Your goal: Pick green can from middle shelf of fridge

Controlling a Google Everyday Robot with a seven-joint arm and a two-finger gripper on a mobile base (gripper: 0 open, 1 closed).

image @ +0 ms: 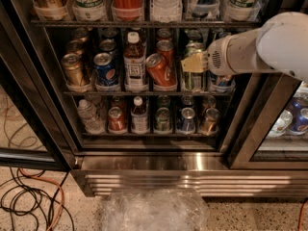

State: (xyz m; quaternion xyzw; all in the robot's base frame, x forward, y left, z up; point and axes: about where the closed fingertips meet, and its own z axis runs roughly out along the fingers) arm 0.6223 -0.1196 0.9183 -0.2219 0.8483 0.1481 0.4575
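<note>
The green can (193,80), green with pale stripes, stands on the middle shelf (115,93) of the fridge (159,163), right of centre. My gripper (195,62) reaches in from the right on its white arm (269,44). It sits at the can's middle and leaves the can's top in view. A red can (159,71) leans tilted just left of the green can. A blue Pepsi can (105,69) stands further left.
A brown-labelled bottle (134,61) and a gold can (74,70) share the middle shelf. Large bottles fill the rack above (144,1). Small cans and bottles line the lower rack (161,120). Crumpled clear plastic (151,211) and cables (33,201) lie on the floor.
</note>
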